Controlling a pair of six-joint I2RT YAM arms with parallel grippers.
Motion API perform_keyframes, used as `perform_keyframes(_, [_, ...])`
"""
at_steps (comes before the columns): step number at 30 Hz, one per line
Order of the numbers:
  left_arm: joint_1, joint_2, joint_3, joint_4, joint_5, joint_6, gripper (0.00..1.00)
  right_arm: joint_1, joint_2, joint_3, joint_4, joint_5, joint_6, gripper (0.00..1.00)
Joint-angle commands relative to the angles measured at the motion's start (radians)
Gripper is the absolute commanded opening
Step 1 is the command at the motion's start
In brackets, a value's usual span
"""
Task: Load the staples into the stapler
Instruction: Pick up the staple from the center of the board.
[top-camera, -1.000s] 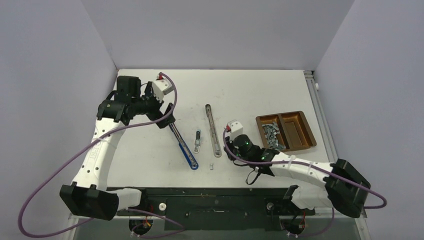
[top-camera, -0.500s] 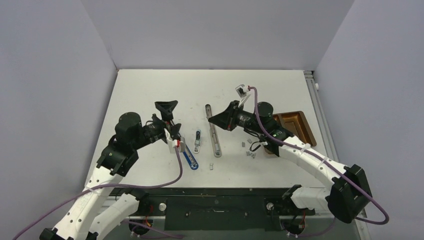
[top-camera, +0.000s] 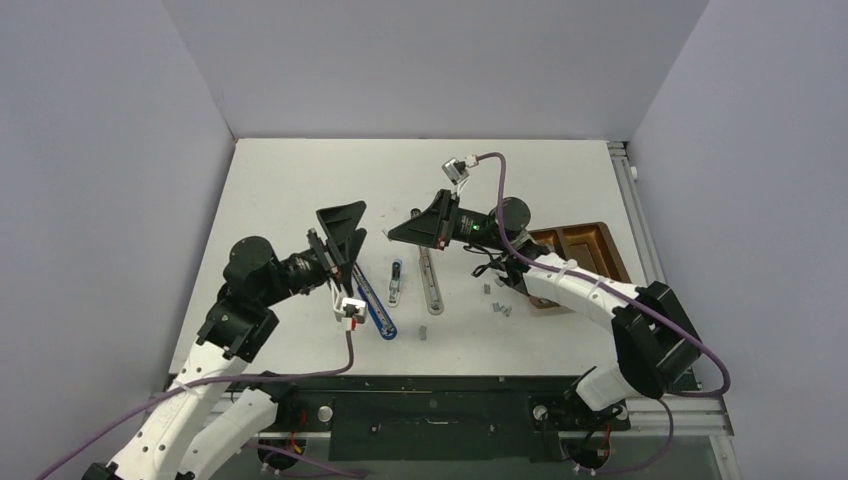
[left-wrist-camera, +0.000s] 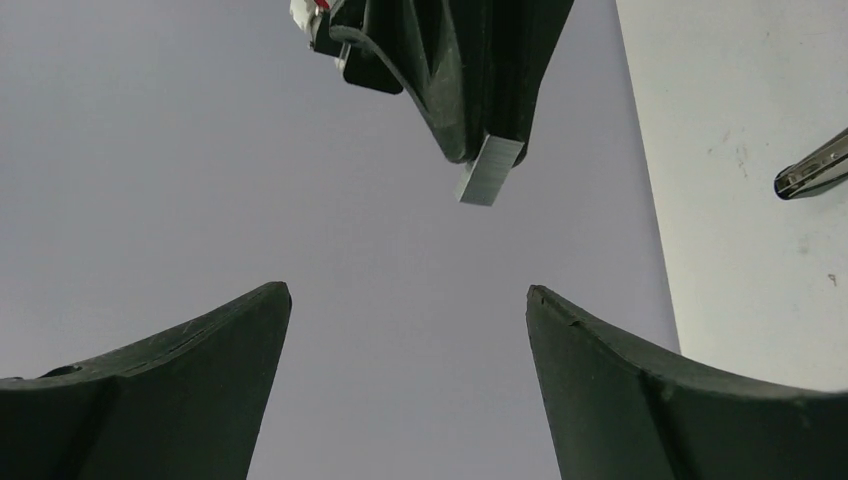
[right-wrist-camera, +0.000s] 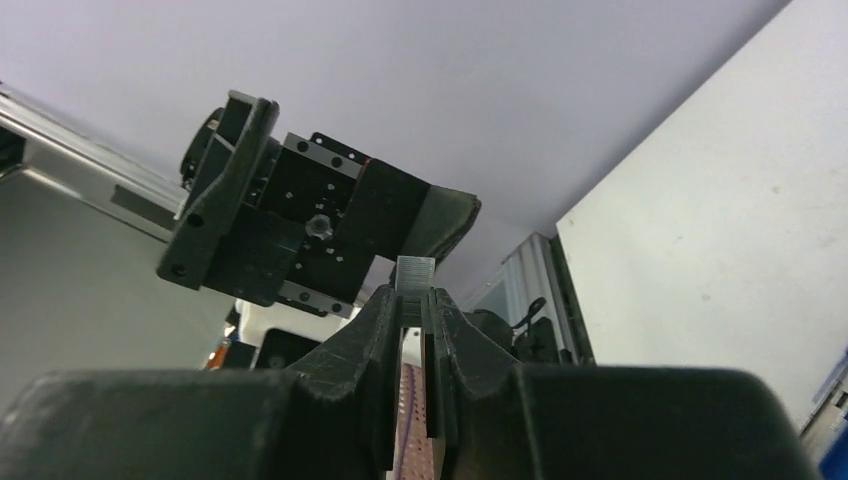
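Observation:
My right gripper (top-camera: 393, 236) hangs above the table, shut on a short silvery strip of staples (right-wrist-camera: 415, 270) that sticks out past its fingertips (right-wrist-camera: 385, 300). In the left wrist view the same staples (left-wrist-camera: 490, 170) show at the tip of the right fingers. My left gripper (top-camera: 345, 235) faces it from the left, held in the air, open and empty (left-wrist-camera: 408, 290). The stapler lies apart on the table below: a blue body (top-camera: 375, 310), a long silver rail (top-camera: 429, 270) and a small piece (top-camera: 396, 281).
A brown two-compartment tray (top-camera: 600, 250) sits at the right, partly behind my right arm. Loose staple strips lie on the table (top-camera: 498, 308) and near the front (top-camera: 423, 333). The rail's tip shows in the left wrist view (left-wrist-camera: 812, 175).
My right gripper has risen from the table and swung left with the staple strip. My left arm has risen and now points its gripper at it.

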Motion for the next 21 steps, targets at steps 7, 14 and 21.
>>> perform_keyframes(7, [-0.005, -0.004, 0.011, -0.031, 0.103, 0.188, 0.69, 0.037, 0.100, 0.095, 0.348, -0.050, 0.233, 0.09])
perform_keyframes(14, [-0.005, 0.002, 0.029, -0.077, 0.125, 0.231, 0.59, 0.045, 0.133, 0.137, 0.328, -0.050, 0.235, 0.09])
perform_keyframes(21, [-0.005, 0.010, 0.049, -0.119, 0.102, 0.248, 0.40, 0.044, 0.163, 0.147, 0.330, -0.057, 0.252, 0.09])
